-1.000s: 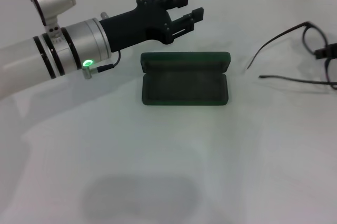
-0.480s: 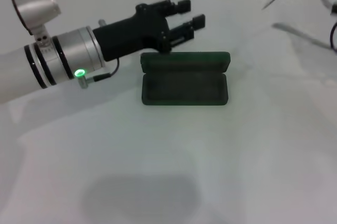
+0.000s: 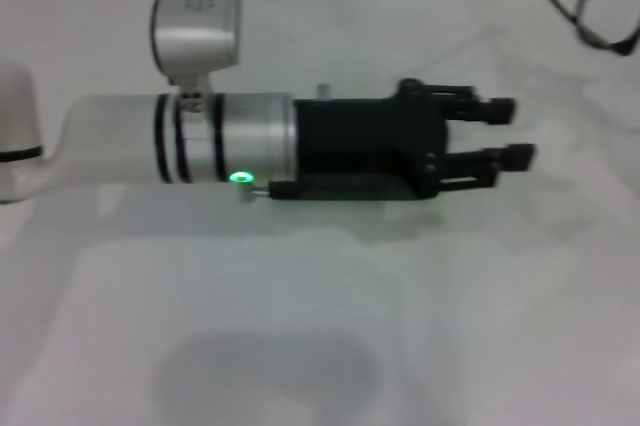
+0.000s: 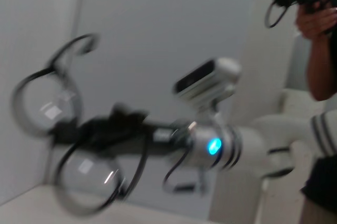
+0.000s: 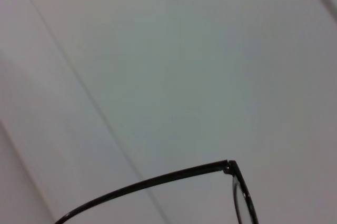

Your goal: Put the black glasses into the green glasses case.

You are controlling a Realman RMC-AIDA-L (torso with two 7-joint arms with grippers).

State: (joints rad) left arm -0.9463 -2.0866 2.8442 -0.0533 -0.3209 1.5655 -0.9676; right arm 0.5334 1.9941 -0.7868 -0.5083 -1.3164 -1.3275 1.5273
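Right hand (image 4: 100, 129) grips the glasses (image 4: 58, 145) by the frame, up in the air: the left wrist view shows this, while the head view catches only a lens loop and arm at the far right corner (image 3: 600, 6). Grasp and lift look done; placing is left. Left hand (image 3: 500, 134) is open, empty, stretched across the case (image 3: 345, 189), hiding nearly all of it. That arm blocks the drop. Desk (image 3: 300, 346) bare nearby; a person (image 4: 316, 24) stands behind.
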